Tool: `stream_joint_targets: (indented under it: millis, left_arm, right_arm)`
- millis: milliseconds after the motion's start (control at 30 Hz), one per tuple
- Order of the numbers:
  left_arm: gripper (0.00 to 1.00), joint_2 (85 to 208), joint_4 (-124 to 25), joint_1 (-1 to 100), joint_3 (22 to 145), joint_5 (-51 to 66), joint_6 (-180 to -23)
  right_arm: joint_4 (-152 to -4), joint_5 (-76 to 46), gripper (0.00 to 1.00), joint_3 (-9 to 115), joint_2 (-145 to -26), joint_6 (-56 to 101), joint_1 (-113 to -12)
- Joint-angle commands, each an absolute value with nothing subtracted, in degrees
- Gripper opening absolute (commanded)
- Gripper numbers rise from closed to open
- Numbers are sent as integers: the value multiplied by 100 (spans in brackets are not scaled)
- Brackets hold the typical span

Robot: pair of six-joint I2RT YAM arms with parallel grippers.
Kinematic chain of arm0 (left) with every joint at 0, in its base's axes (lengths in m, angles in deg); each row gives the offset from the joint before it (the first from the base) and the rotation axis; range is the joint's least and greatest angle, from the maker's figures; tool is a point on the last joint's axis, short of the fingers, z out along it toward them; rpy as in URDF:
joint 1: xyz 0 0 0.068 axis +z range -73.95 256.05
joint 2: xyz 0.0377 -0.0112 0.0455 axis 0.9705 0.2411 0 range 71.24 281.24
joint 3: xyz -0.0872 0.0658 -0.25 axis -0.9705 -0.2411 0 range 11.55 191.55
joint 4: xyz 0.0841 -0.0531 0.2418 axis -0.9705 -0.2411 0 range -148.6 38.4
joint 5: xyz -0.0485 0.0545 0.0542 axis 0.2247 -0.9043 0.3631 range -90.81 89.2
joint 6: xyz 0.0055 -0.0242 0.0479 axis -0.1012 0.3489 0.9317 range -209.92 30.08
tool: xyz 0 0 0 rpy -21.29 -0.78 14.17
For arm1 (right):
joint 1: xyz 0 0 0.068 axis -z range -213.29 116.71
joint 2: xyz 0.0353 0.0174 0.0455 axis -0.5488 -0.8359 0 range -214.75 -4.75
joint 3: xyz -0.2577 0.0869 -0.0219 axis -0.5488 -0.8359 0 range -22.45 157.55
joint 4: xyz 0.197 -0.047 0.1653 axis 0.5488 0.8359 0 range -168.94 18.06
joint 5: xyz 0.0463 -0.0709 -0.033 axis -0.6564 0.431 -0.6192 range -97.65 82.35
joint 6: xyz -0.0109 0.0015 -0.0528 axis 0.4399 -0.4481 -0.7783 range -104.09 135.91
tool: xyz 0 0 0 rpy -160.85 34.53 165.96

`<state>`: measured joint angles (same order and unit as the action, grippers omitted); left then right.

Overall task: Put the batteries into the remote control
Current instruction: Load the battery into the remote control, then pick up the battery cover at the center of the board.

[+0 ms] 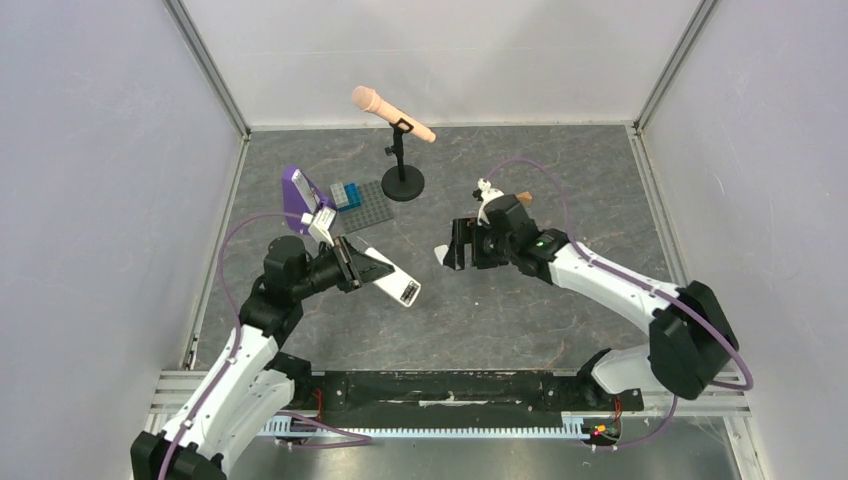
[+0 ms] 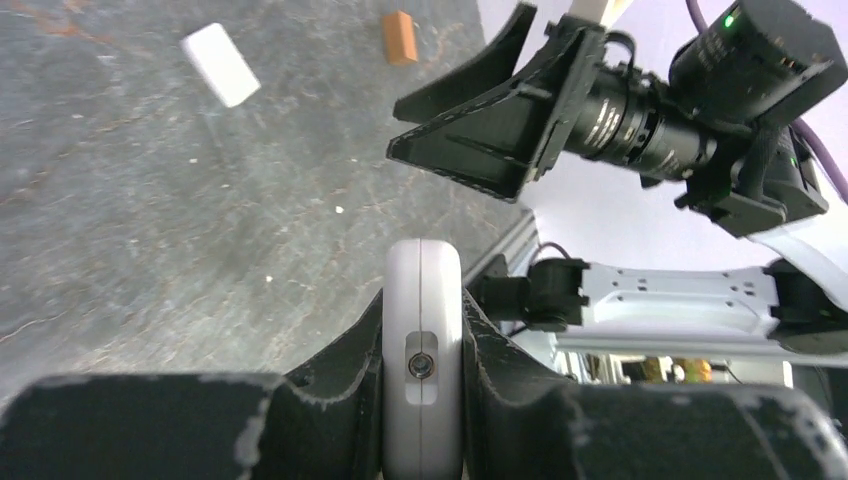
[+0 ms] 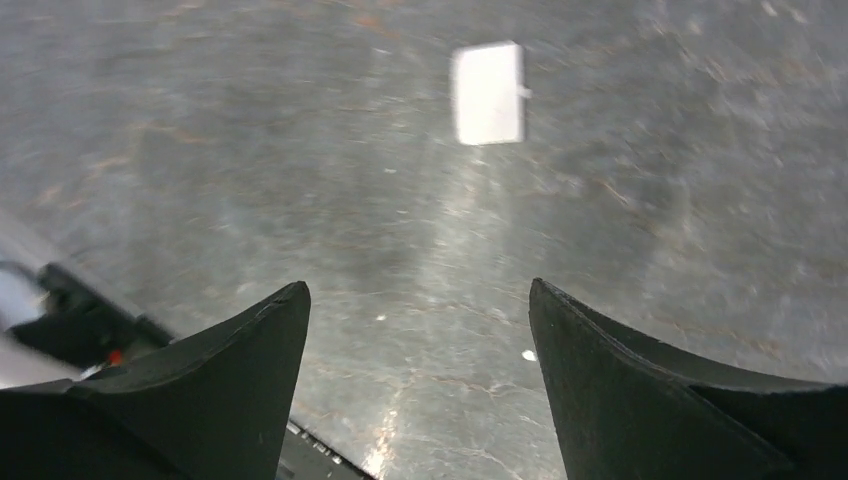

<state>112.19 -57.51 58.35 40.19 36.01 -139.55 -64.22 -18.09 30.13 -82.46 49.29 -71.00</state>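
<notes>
- Left gripper (image 1: 365, 268): clamped on the small white rectangular plastic remote control (image 2: 422, 290). The remote sits on the near side of the black round-based microphone stand (image 1: 403, 183), a little to its left. The fingers press its two broad faces, and one narrow edge faces the wrist camera.
- Handling, remote: judge it light, rigid and smooth-shelled, so it may twist in the grip if you push on its free end. Hold it across the middle of the body and leave the battery end clear.
- Handling, batteries: the two thin dark cylinders cannot be made out in any view, so you cannot tell where they lie. Expect them to be small, hard and quick to roll. Take each across the barrel at mid-length.
- Right gripper (image 3: 417, 285): spread wide and empty, on the near right of the microphone stand, facing the remote.
- Containers: the remote's battery bay is the only receptacle for the task. You cannot tell whether it is open or loaded. A white flat rectangle (image 3: 488, 92) on the grey table (image 3: 250, 150), near a small orange-brown block (image 2: 399, 38), may be its cover.
- Grey studded plate (image 1: 368, 208): just left of the microphone stand's base, carrying blue blocks (image 1: 345, 193).
</notes>
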Motion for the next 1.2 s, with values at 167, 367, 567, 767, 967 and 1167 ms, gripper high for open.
stream_joint_targets:
  millis: [167, 367, 567, 767, 967, 1167]
  left_arm:
    - [2, 10384, -6323, 5867, 4015, 1899, -13572]
    - [2, 10333, -6580, 5870, 4121, 1443, -13441]
    - [2, 10321, -6904, 5874, 4379, 663, -13143]
    - [2, 10493, -6845, 5873, 4501, 399, -12984]
    - [2, 10631, -6751, 5873, 4541, 355, -12829]
    - [2, 10744, -6686, 5876, 4556, 324, -12763]
  right_arm:
    - [-5326, 1261, 89, 4225, -9517, 8055, -7955]
    - [-3856, 1427, 91, 5866, -10729, 9549, -7970]
    - [-2447, 1328, 91, 7094, -11590, 10808, -7895]
    - [-2389, 1056, 91, 7020, -11693, 11537, -7651]
    - [-2242, 832, 90, 7258, -12041, 11691, -7503]
    - [-2207, 624, 88, 7416, -12415, 11898, -7486]
